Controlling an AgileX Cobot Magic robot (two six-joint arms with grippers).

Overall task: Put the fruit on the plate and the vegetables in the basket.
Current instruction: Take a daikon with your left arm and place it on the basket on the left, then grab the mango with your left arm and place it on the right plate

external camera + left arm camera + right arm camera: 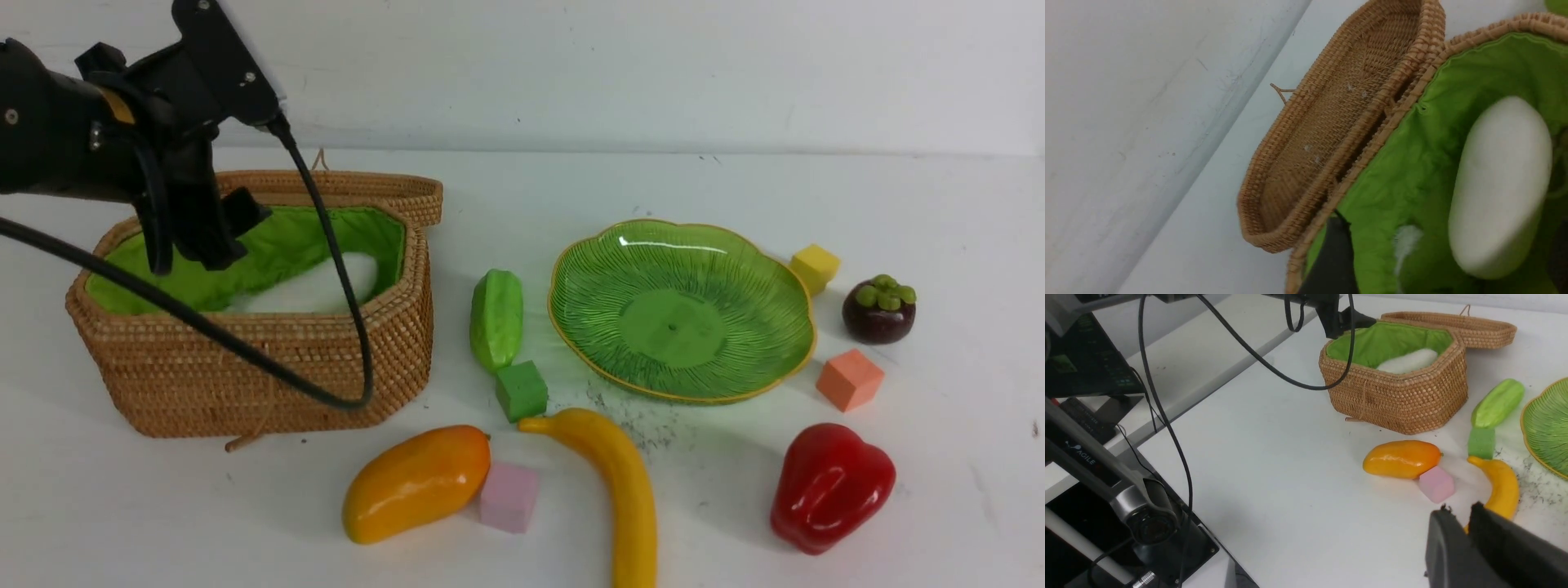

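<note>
Clock directions are read in the front view, with the plate (682, 310) as the dial's centre. The basket (269, 367) stands far out at 9 o'clock with its lid (1331, 134) folded back. The white radish (1498, 188) lies inside it on the green lining. The left end effector (192, 265) hangs over the basket's opening with its jaws spread and gripping nothing.

The cucumber (496, 320) lies on the surface at 9 o'clock, just beside the plate. The mango (416, 483) is at 8, the banana (612, 482) at 7, the bell pepper (831, 487) at 5 and the mangosteen (879, 309) at 3. The plate itself holds nothing.

The right end effector (1468, 512) shows only in its own wrist view. Its jaws are pressed nearly together on nothing, above the surface near the banana.
</note>
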